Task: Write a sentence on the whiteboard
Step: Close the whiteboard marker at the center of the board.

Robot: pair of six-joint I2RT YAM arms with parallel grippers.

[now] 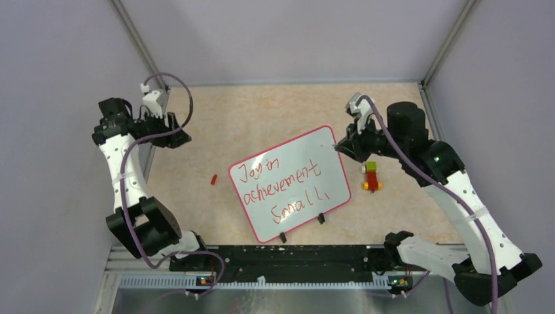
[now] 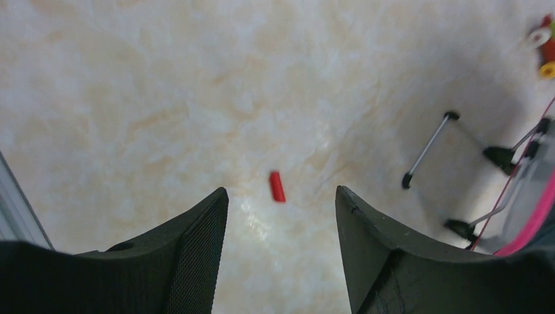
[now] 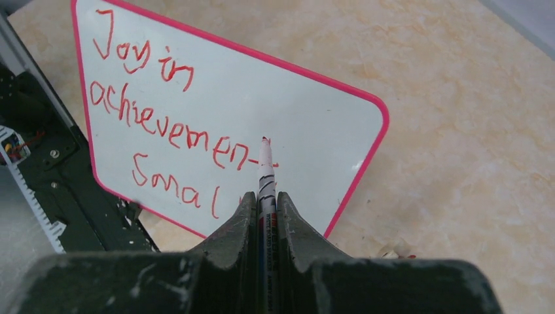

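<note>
The whiteboard (image 1: 291, 183) with a pink frame stands tilted on black wire legs at the table's middle. The red sentence (image 1: 280, 182) reads "Joy in achievement Small"; it also shows in the right wrist view (image 3: 163, 131). My right gripper (image 1: 341, 145) is shut on a white marker (image 3: 265, 171) with a red tip, held above the board's far right corner (image 3: 366, 131). My left gripper (image 1: 178, 136) is open and empty at the far left, above bare table. A red marker cap (image 1: 213, 178) lies left of the board, and shows between my left fingers (image 2: 277, 186).
A small toy of red, yellow and green blocks (image 1: 371, 176) lies right of the board. The board's wire legs (image 2: 451, 150) show in the left wrist view. A black rail (image 1: 288, 258) runs along the near edge. Grey walls enclose the table.
</note>
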